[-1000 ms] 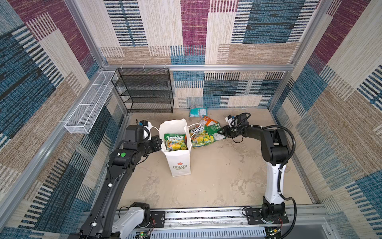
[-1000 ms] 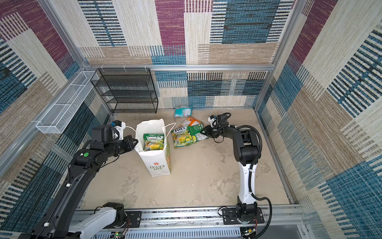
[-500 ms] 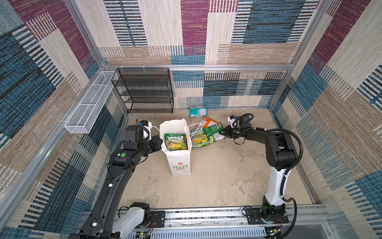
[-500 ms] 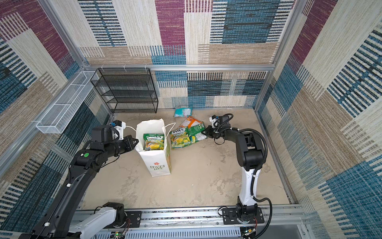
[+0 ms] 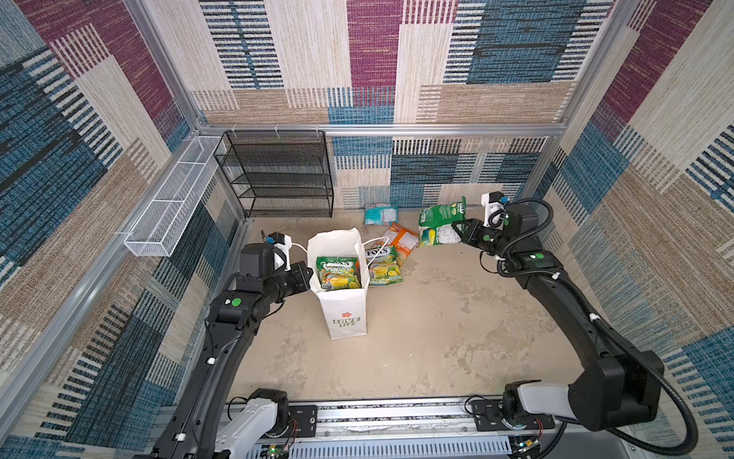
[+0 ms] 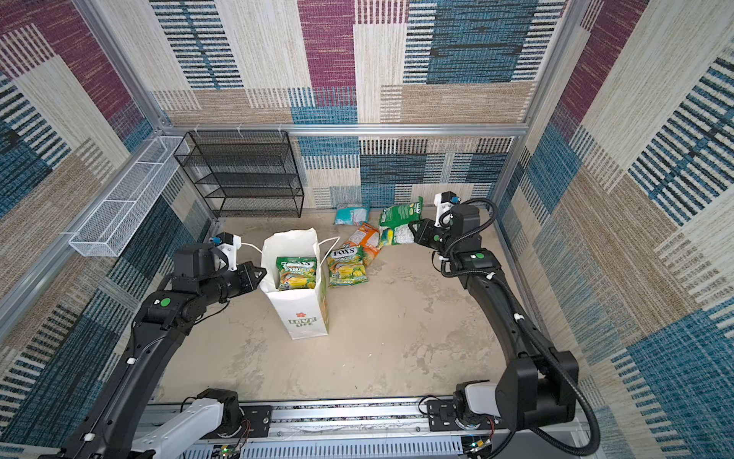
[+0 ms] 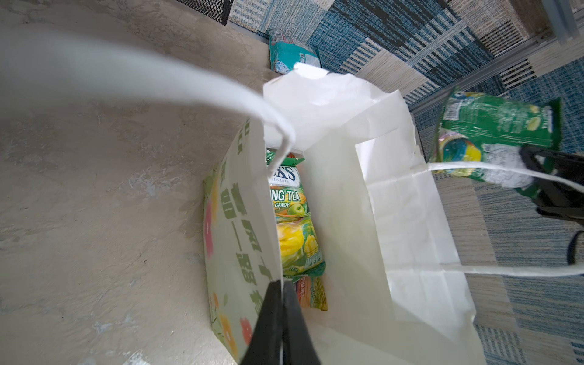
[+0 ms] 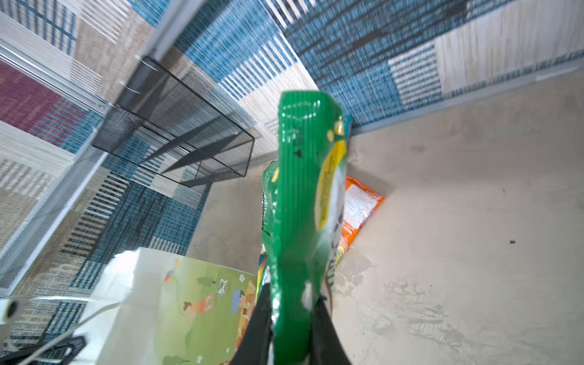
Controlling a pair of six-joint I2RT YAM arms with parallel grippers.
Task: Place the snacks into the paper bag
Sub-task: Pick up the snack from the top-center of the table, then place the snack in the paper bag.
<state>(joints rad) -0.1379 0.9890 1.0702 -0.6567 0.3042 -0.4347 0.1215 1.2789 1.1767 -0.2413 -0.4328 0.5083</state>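
Snack packet [image 5: 441, 220], green, sits clamped in the right pincer [image 5: 461, 235], the paper bag [image 5: 344, 318] toward its nine o'clock, rim pinched by the left pincer [image 5: 308, 274].

Both top views look steeply down; wrist cameras sit close (each catching the paper bag [image 7: 404, 205]).

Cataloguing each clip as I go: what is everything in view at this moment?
paper bag: one, white, standing mid-floor
packets in the bag: at least two, green-yellow and orange-red, leaning inside
packet beside the bag: one, green-yellow, on floor
orange packet: one, orange, floor beside it
teal packet: one, teal, by back wall
green packet: one, green, held above floor
wire shelf: one, black, back wall
wire basket: one, white, side wall
left gripper: one, black, shut on bag's rim
right gripper: one, black, shut on green packet
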